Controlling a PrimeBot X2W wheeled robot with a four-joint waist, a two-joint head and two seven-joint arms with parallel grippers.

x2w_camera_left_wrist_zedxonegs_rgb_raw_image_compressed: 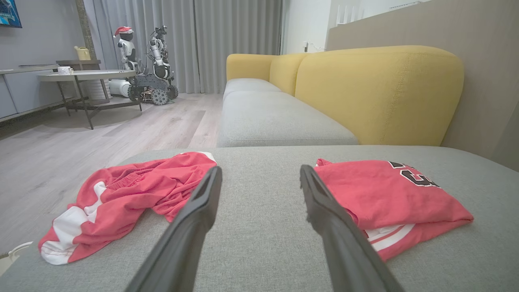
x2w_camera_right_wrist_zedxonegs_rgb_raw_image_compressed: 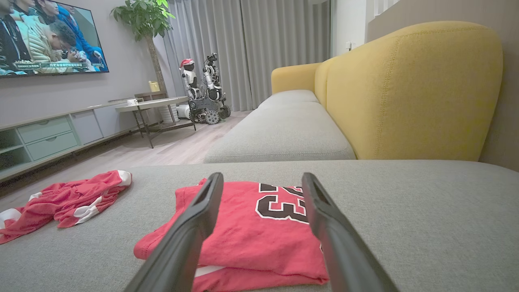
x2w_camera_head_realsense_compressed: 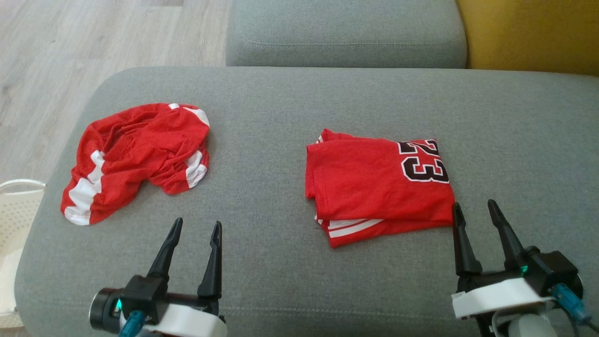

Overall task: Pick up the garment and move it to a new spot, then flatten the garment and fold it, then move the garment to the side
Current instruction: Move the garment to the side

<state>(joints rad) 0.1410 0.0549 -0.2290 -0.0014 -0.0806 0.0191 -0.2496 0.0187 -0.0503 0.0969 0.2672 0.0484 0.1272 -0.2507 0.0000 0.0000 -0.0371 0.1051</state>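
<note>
— What lies at the left of the grey sofa seat [x2w_camera_head_realsense_compressed: 281, 107]?
— Crumpled red shorts [x2w_camera_head_realsense_compressed: 135, 157] with white trim. Near them the left gripper [x2w_camera_head_realsense_compressed: 197, 223] hovers, fingers spread wide, holding nothing.
— And further right?
— A folded red jersey [x2w_camera_head_realsense_compressed: 369, 182] numbered 23, mid-seat. The right gripper [x2w_camera_head_realsense_compressed: 474, 204] sits just beside its near corner, likewise spread wide and empty.

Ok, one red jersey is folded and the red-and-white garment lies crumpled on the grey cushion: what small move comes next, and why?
Probably the right gripper should ease forward and rightward along the right edge of the folded red jersey. The gripper's jaws stand open and empty, and the folded red jersey numbered 23 looks ready to be moved aside.
</note>
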